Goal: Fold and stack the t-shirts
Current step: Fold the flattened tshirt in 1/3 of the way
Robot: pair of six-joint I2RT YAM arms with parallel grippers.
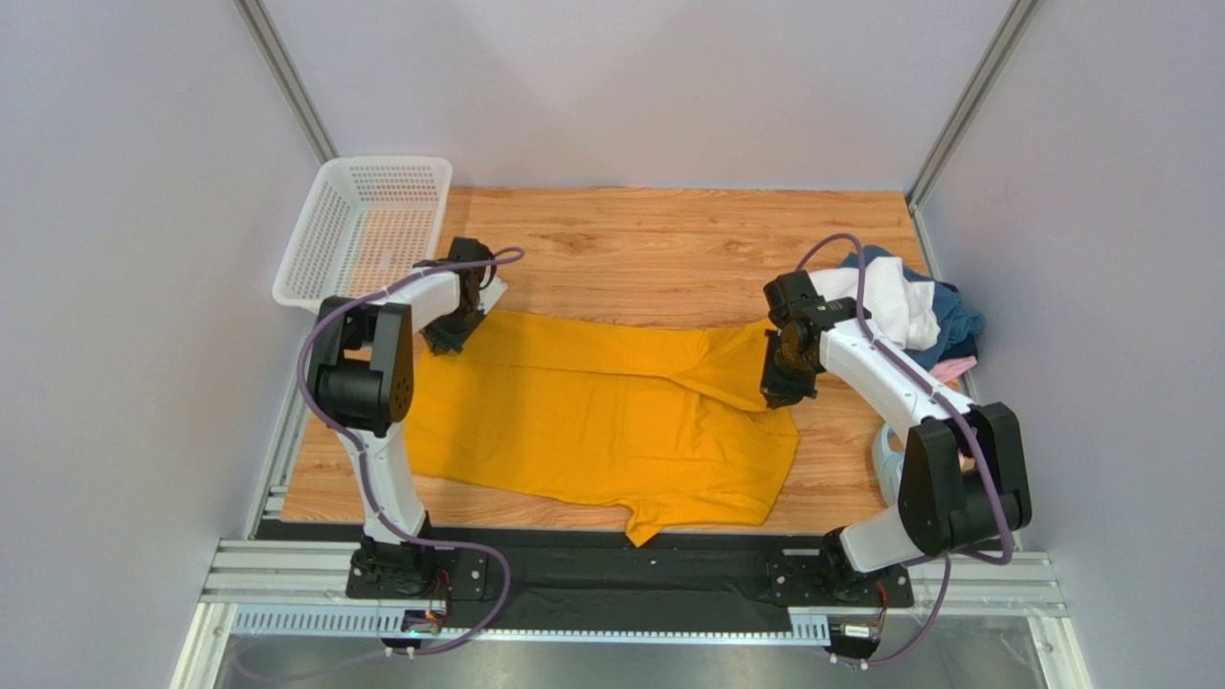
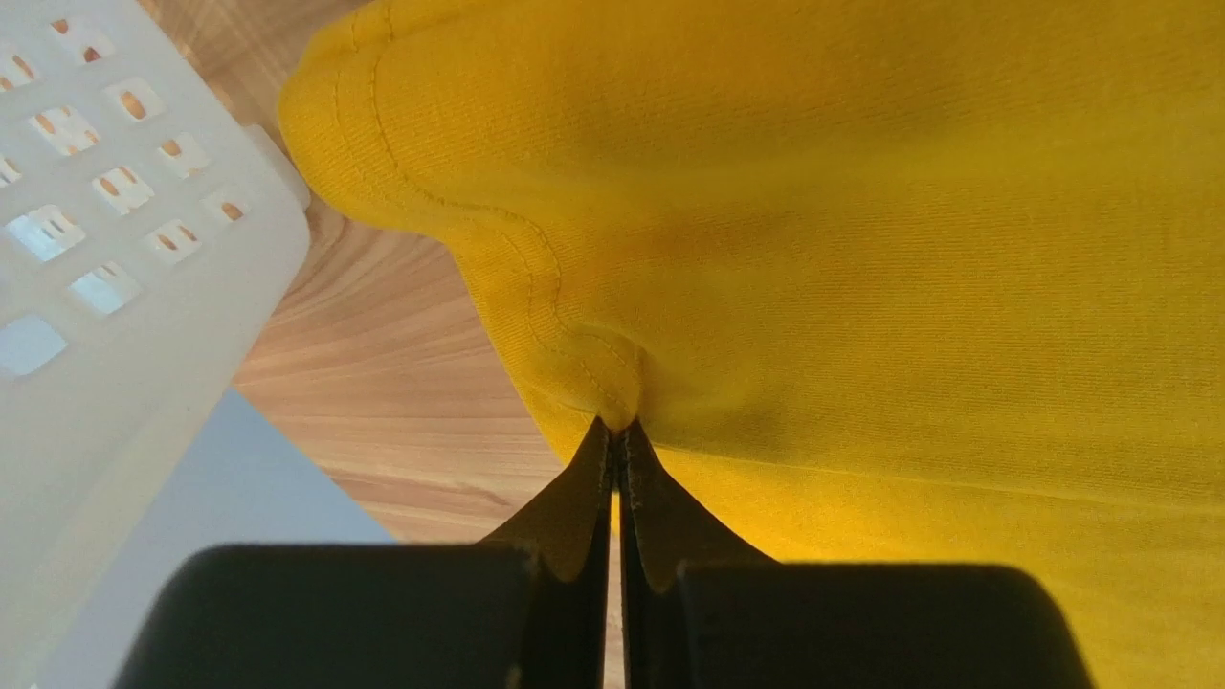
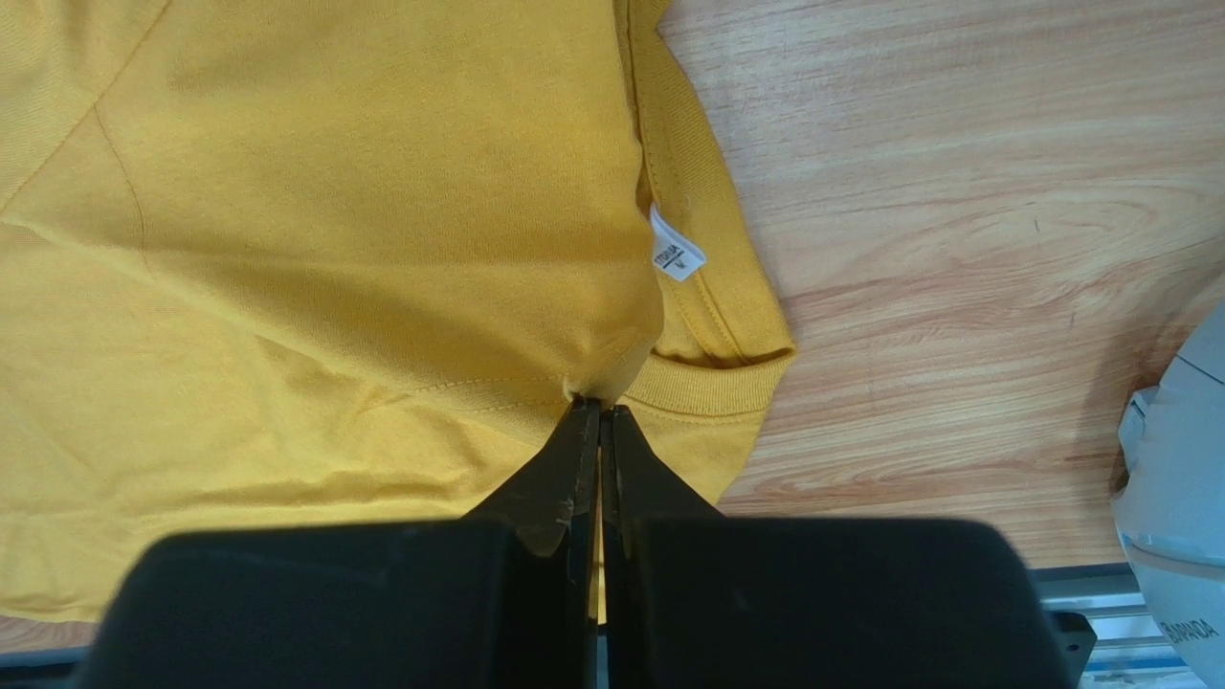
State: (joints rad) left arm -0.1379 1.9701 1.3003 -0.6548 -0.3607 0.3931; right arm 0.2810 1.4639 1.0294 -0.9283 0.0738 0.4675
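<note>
A mustard-yellow t-shirt (image 1: pixel 604 416) lies spread across the wooden table. My left gripper (image 1: pixel 449 333) is shut on the shirt's far left corner, pinching a hemmed fold of yellow cloth (image 2: pixel 604 366) at its fingertips (image 2: pixel 618 427). My right gripper (image 1: pixel 784 385) is shut on the shirt near its collar (image 3: pixel 712 381), just below the white neck label (image 3: pixel 675 260); its fingertips (image 3: pixel 598 408) pinch a small peak of cloth. A heap of other t-shirts (image 1: pixel 920 316), white, dark blue and pink, sits at the far right of the table.
A white plastic mesh basket (image 1: pixel 360 230) stands at the back left, close to my left gripper, and its wall (image 2: pixel 101 273) fills the left of the left wrist view. A pale blue rounded object (image 3: pixel 1179 460) lies at the table's right edge. Grey walls enclose the table.
</note>
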